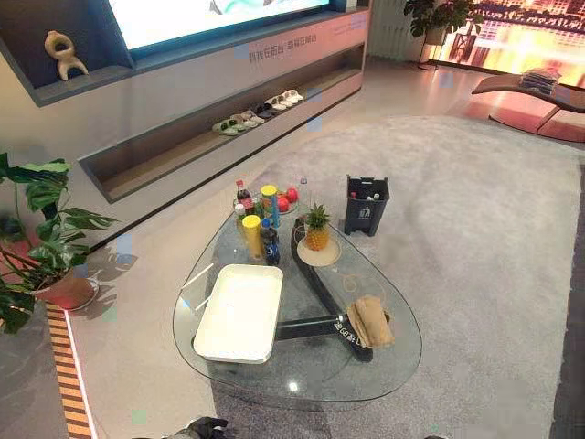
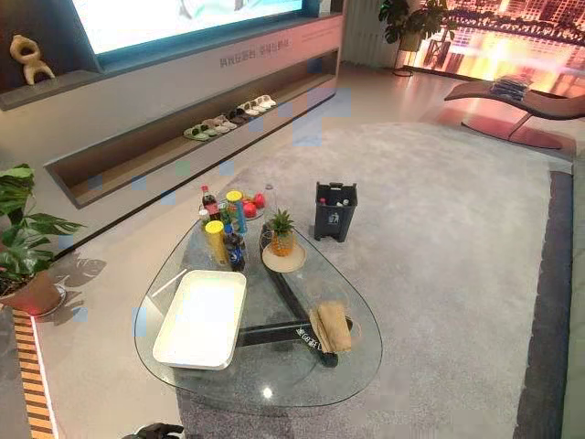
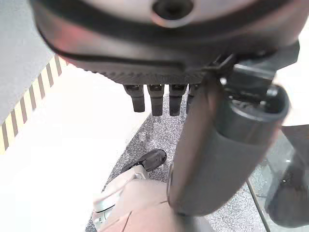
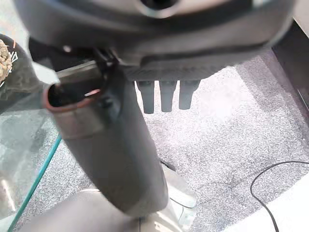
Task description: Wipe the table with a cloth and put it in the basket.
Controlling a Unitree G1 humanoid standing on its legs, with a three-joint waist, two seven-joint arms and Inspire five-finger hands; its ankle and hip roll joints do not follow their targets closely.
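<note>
The folded tan cloth (image 1: 370,320) lies at the glass table's (image 1: 302,384) near right, the dark basket (image 1: 366,206) on the carpet beyond its far edge — left robot hand (image 3: 159,53) and right robot hand (image 4: 164,43) both hang straight-fingered, empty.

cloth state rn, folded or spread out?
Folded: the cloth lies as a compact tan bundle near the right edge of the glass table, outside the black basket.

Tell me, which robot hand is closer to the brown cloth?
Right. The right hand hangs beside the glass table on the side where the cloth lies; the left hand hangs over the floor at the table's other side, farther away.
</note>
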